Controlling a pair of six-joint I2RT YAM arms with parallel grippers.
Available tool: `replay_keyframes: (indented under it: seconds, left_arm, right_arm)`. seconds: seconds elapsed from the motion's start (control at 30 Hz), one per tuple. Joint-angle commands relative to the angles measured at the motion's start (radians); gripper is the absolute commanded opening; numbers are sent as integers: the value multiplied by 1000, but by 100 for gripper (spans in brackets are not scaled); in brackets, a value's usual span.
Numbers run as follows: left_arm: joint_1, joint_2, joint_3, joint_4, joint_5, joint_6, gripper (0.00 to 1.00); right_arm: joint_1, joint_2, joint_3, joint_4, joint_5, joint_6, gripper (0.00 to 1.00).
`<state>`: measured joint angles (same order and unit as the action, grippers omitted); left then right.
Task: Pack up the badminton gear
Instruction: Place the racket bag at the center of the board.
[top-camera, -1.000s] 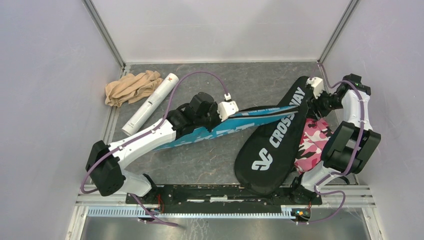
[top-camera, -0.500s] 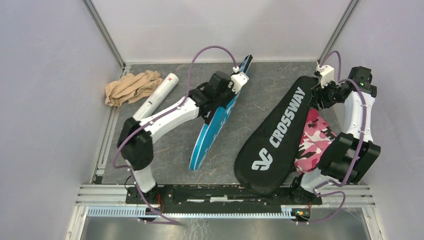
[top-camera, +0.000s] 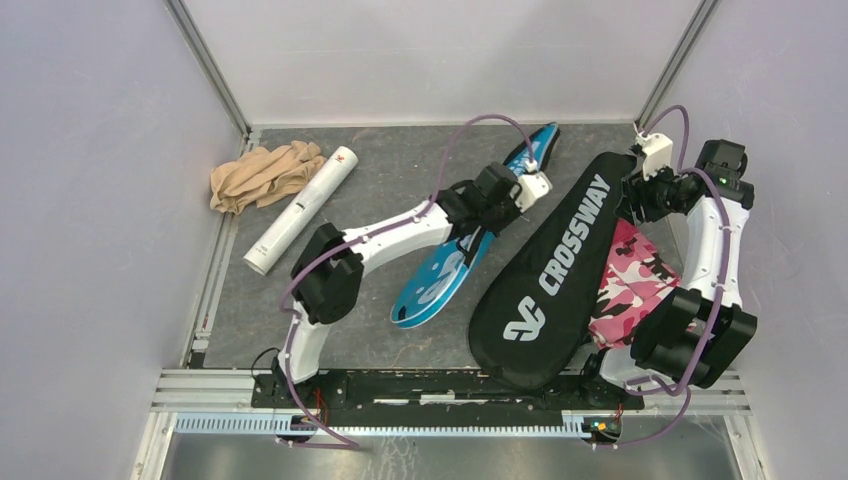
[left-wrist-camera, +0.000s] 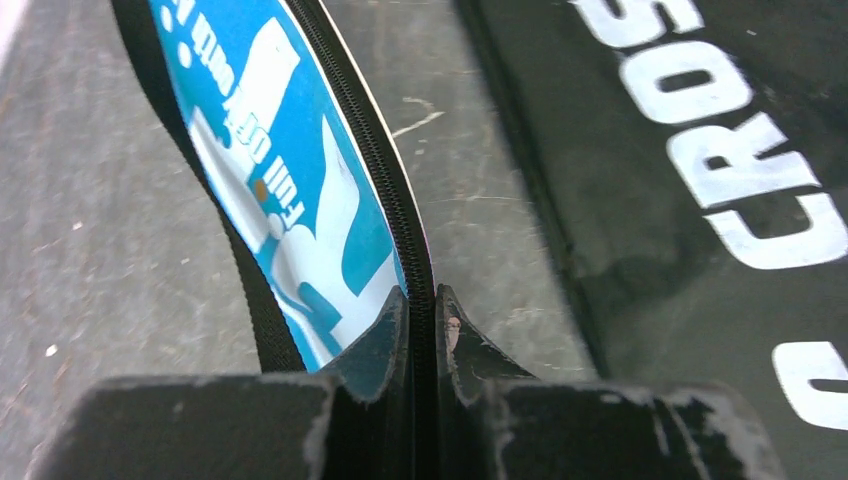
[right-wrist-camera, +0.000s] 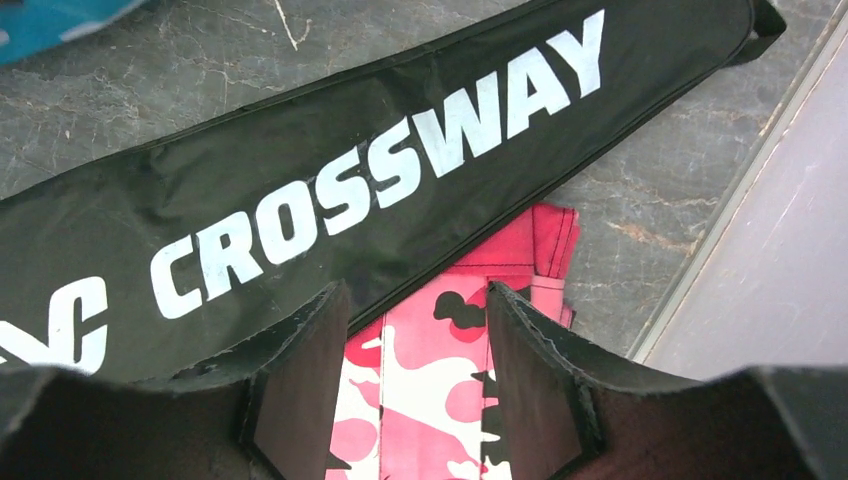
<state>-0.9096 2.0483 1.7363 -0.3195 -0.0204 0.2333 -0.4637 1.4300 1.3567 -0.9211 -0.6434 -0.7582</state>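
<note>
My left gripper (top-camera: 528, 178) is shut on the black zipper edge of the blue racket cover (top-camera: 445, 275), which hangs tilted above the mat, its narrow end toward the back wall. In the left wrist view the fingertips (left-wrist-camera: 452, 325) pinch that edge of the blue cover (left-wrist-camera: 280, 150). The black CROSSWAY cover (top-camera: 555, 270) lies diagonally on the right. My right gripper (top-camera: 632, 205) is open just beyond its upper right edge; its jaws (right-wrist-camera: 415, 295) stand apart with nothing between them, above pink camouflage cloth (right-wrist-camera: 440, 380) and beside the black cover (right-wrist-camera: 350, 190). A long white tube (top-camera: 300, 208) lies at the left.
A tan cloth bundle (top-camera: 260, 172) sits at the back left beside the tube. The pink camouflage bag (top-camera: 625, 285) lies partly under the black cover, against the right arm. Grey walls with metal rails (top-camera: 215, 75) close in the mat on three sides.
My left arm has swung the blue cover from the middle of the mat rightward, up beside the black cover. My right gripper has risen beside the black cover and opened a little wider.
</note>
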Motion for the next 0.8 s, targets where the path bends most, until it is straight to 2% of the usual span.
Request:
replay_keyframes:
  seconds: [0.0,0.27,0.33,0.6,0.77]
  left_arm:
    - [-63,54,52,37,59,65,9]
    - [-147,186,162,3,75,75,25]
    - [-167,212,193,-20,76,74,32]
    - [-176,197,222,-92,40,60,80]
    - [-176,86,145,-113,36,69,99]
  right_arm:
    - [2,-33,-35,71,31,107,59]
    - [2,-41,-49,145,68,228,60]
    - [2,-47,-58,159,72,242,60]
    - [2,-62,-85,182,65,252,62]
    - [5,-65,-92,198,39,256,66]
